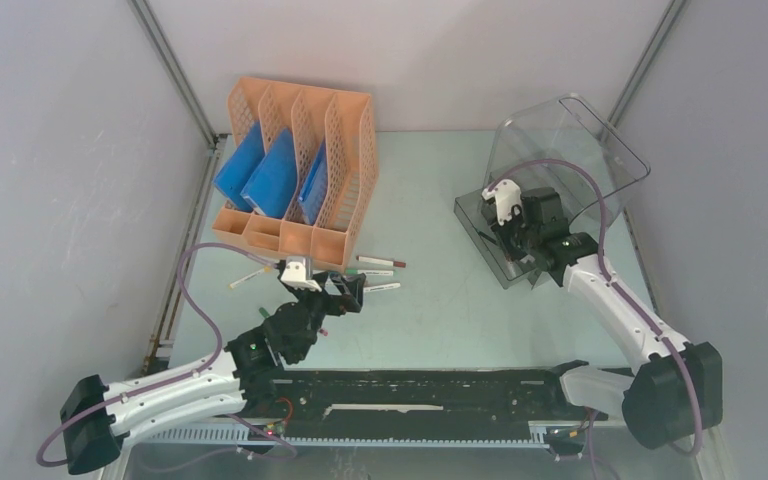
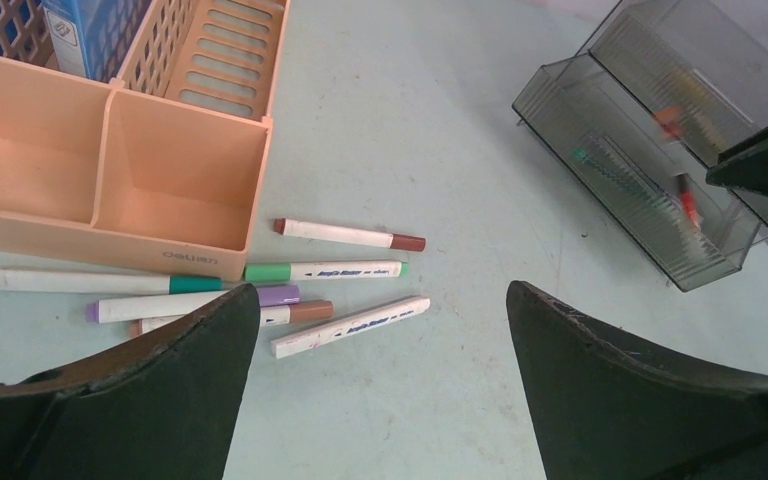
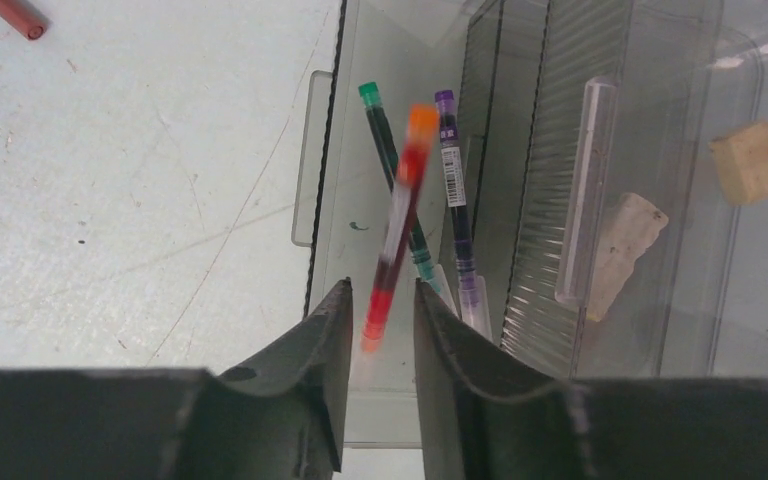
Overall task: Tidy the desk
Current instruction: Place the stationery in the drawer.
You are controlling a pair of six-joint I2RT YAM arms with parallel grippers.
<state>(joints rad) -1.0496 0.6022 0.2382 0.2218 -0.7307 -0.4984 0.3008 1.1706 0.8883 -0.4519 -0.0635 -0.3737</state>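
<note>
The pale mint desk carries several loose markers in front of the orange file rack. My left gripper hangs open above them, with nothing between its fingers. My right gripper is over the pulled-out drawer of the clear plastic drawer box. Its jaws stand slightly apart. A red pen with an orange cap shows blurred just ahead of them, over the drawer and free of both fingers. A green pen and a purple pen lie in that drawer.
Blue folders stand in the rack's slots, and its front trays hold nothing. Two pale blocks lie in the drawer box's other compartment. Grey panel walls and a black rail edge the desk.
</note>
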